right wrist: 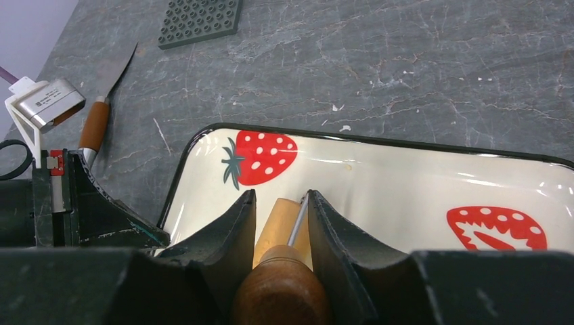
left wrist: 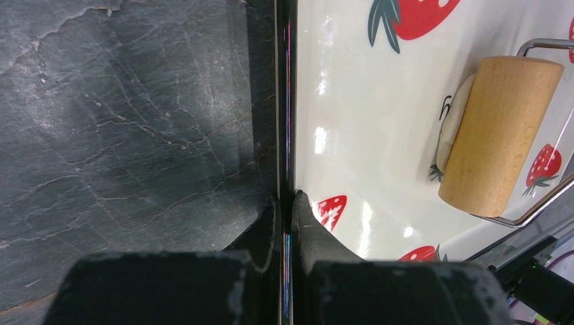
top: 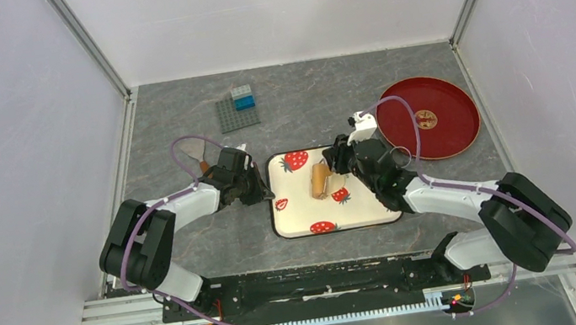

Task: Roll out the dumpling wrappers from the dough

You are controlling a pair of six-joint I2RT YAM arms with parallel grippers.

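A cream tray (top: 360, 216) with red strawberry prints lies mid-table. Above it is the tan wooden roller (top: 320, 180) (left wrist: 501, 135). A pale strip of dough (left wrist: 448, 128) peeks out from under the roller's right side. My right gripper (top: 342, 163) (right wrist: 281, 196) is shut on the roller's dark brown handle (right wrist: 281, 288), and the barrel (right wrist: 277, 220) points away from it. My left gripper (top: 265, 193) (left wrist: 288, 203) is shut on the tray's black left rim (left wrist: 284, 101). No separate dumpling wrappers are in view.
A red round plate (top: 428, 117) lies at the right back. A grey studded baseplate (top: 238, 114) (right wrist: 200, 20) with a blue brick (top: 242, 97) sits at the back. A metal scraper with a wooden handle (top: 196, 151) (right wrist: 95, 122) lies left of the tray.
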